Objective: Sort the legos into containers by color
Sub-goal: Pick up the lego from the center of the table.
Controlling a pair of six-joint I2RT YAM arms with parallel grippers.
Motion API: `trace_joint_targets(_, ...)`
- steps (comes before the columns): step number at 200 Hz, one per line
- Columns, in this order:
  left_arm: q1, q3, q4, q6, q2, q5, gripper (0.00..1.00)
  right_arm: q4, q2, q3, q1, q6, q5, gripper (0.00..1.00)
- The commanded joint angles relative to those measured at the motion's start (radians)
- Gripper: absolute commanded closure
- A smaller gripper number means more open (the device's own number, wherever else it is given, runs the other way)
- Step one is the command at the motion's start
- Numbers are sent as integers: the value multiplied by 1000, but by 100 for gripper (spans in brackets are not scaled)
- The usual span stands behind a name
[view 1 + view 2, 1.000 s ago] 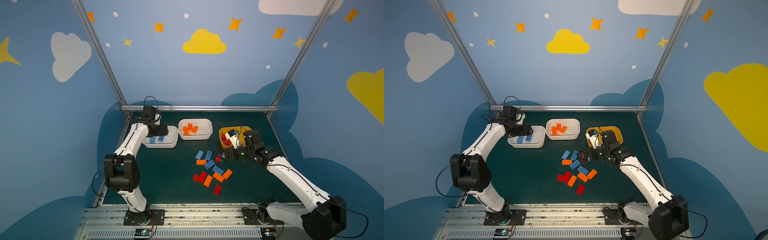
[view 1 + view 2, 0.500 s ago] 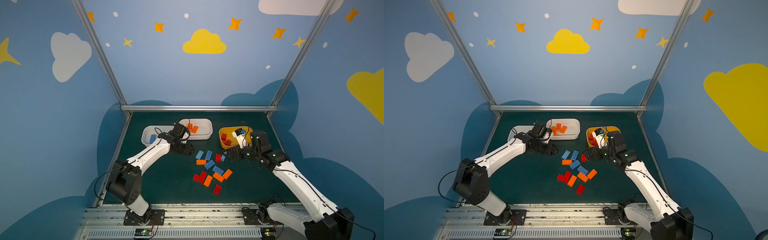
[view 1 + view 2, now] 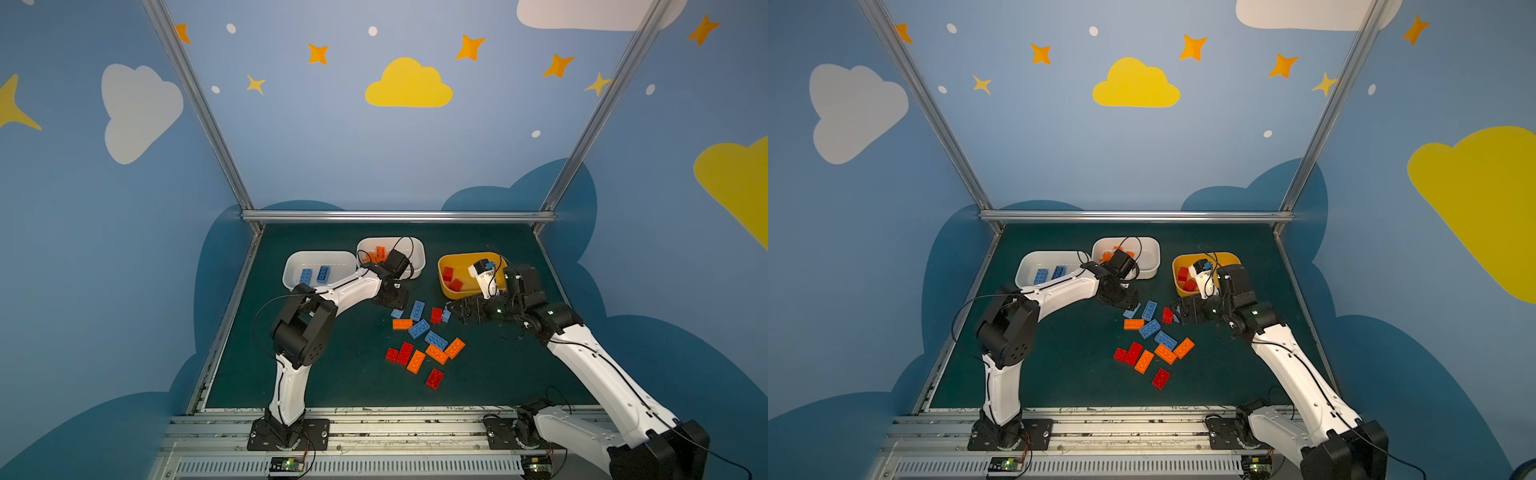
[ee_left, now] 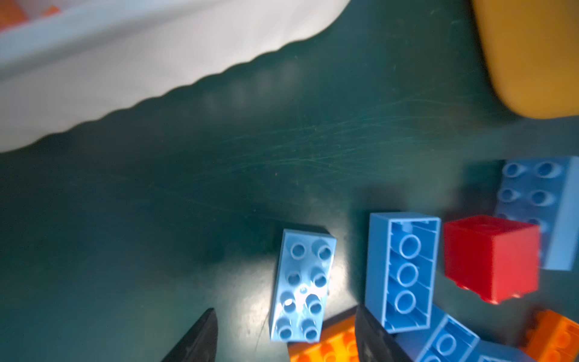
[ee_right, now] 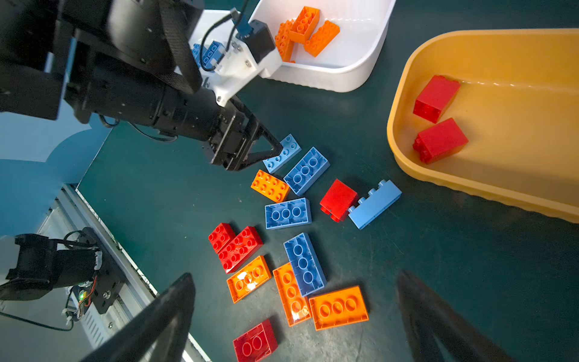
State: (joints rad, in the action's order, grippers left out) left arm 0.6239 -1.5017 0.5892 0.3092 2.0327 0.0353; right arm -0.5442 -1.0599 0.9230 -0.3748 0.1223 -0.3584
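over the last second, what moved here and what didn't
The left arm swung from over the white tub holding blue bricks across to the loose pile; its jaws now straddle a light blue brick, open, not gripping yet. Nothing was visibly picked up or let go. The right arm, jaws open beside the pile, the orange-brick tub, the yellow tub and the pile stayed put.

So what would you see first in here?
The bright heap of blue, orange and red bricks in the middle of the green mat. Behind it three tubs sit in a row, two white and a yellow tub with red bricks inside. The left hand hangs open around a pale blue brick at the heap's edge.
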Motion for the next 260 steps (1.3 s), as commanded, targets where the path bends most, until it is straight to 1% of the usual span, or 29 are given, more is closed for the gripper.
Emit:
trace_joint_targets(1,16,-27,34,-25,36,22,33,-16,20,-20,12,-13,-3,2)
trace_joint_targets(50,50,-62,67,-54,101,99,37,-10,20,-29,24,-15,-16,2)
trace_joint_targets(65,60,-76,86,-65,115,132,41,-12,23,-33,25,-16,-13,2)
trace_joint_targets(79,68,-83,102,-72,127,155,47,-14,29,-38,27,-18,-11,2)
trace_joint_targets(96,67,-80,113,-70,135,179,59,-15,38,-45,28,-15,-11,2)
trace_joint_targets(119,64,-62,108,-62,111,144,66,-19,45,-49,31,-15,-11,2)
trace_joint_targets(140,45,-57,111,-55,58,98,67,-21,48,-47,36,-18,-13,2)
trace_joint_targets(156,16,-57,120,-64,5,69,67,-21,45,-43,38,-17,-16,2)
trace_joint_targets(184,-50,-66,178,-106,-112,62,66,-15,38,-37,39,-17,-22,2)
trace_joint_targets(216,-181,-57,219,-159,-225,83,66,8,30,-41,39,-3,-36,2)
trace_joint_targets(241,-305,-39,196,-180,-249,76,66,25,19,-42,39,2,-57,2)
trace_joint_targets(260,-389,-40,157,-183,-212,64,66,30,11,-37,39,4,-64,2)
